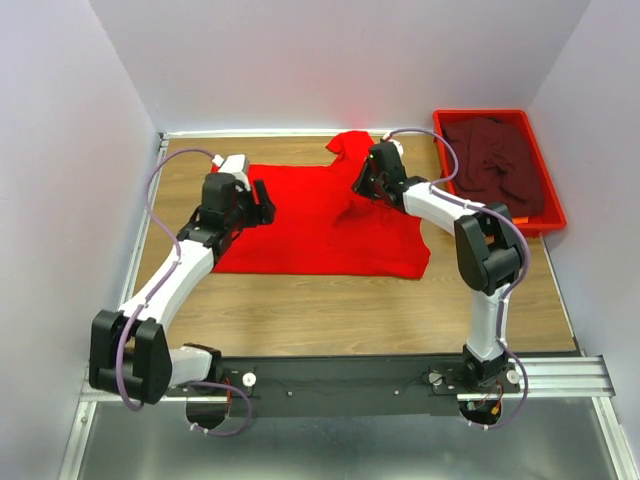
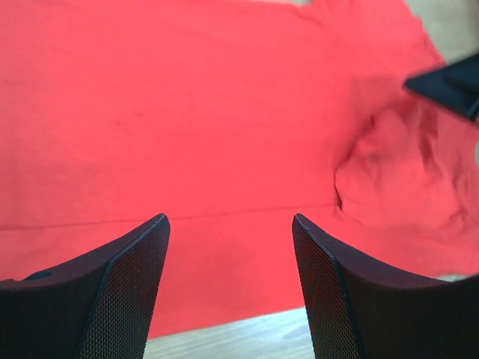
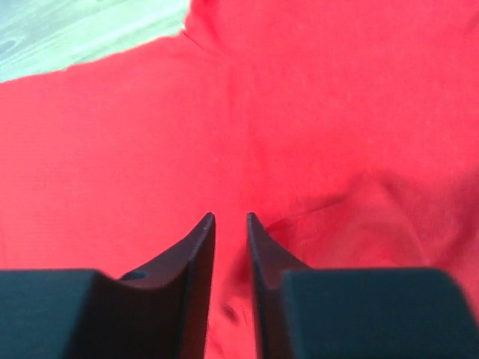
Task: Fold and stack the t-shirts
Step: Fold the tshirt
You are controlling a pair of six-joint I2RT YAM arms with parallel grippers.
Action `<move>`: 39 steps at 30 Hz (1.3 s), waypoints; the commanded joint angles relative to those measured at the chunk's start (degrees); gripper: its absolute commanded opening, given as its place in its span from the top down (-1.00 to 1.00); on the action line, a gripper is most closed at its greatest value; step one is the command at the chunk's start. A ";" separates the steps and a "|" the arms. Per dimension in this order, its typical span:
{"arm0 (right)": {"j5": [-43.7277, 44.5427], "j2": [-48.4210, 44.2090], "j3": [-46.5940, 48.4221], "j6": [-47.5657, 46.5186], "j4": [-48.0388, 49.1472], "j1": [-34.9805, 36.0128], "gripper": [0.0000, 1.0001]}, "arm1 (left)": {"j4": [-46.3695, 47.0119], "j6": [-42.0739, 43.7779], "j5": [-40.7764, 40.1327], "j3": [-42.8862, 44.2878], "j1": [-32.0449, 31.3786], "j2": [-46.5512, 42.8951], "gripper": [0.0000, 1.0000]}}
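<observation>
Left gripper [image 2: 228, 218]: jaws wide, empty, over edge of red t-shirt [image 2: 187, 112] | right gripper [image 3: 230, 217]: jaws narrowly parted over its rumpled part | shirt spread mid-table [image 1: 300, 310] | maroon t-shirt [image 1: 500, 160] bunched in tray [image 1: 553, 215], far right

- My right arm [image 1: 440, 205] hides part of the red t-shirt [image 1: 310, 215].
- Close up, my right jaws blur; I cannot tell whether cloth sits between them.
- The maroon t-shirt [image 1: 497, 160] lies bunched, its sleeves hidden.
</observation>
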 commanded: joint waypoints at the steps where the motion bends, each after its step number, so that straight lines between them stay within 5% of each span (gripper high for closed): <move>1: 2.98 1.59 2.64 -3.76 1.26 0.17 0.32 | -0.95 -2.28 -3.64 5.26 -4.97 4.19 -0.49; 8: 6.32 -2.71 -1.21 -6.57 1.09 -2.19 0.30 | 0.37 -4.32 -8.92 15.81 -15.68 18.25 -0.49; 17: 1.23 -4.91 -6.58 -7.19 1.09 -8.44 0.31 | -7.10 1.66 -11.48 40.06 -20.35 40.05 -0.42; 39: -4.31 -0.87 -4.21 -9.04 1.00 -9.67 0.29 | -11.14 4.74 -14.20 45.18 -25.10 49.73 -0.19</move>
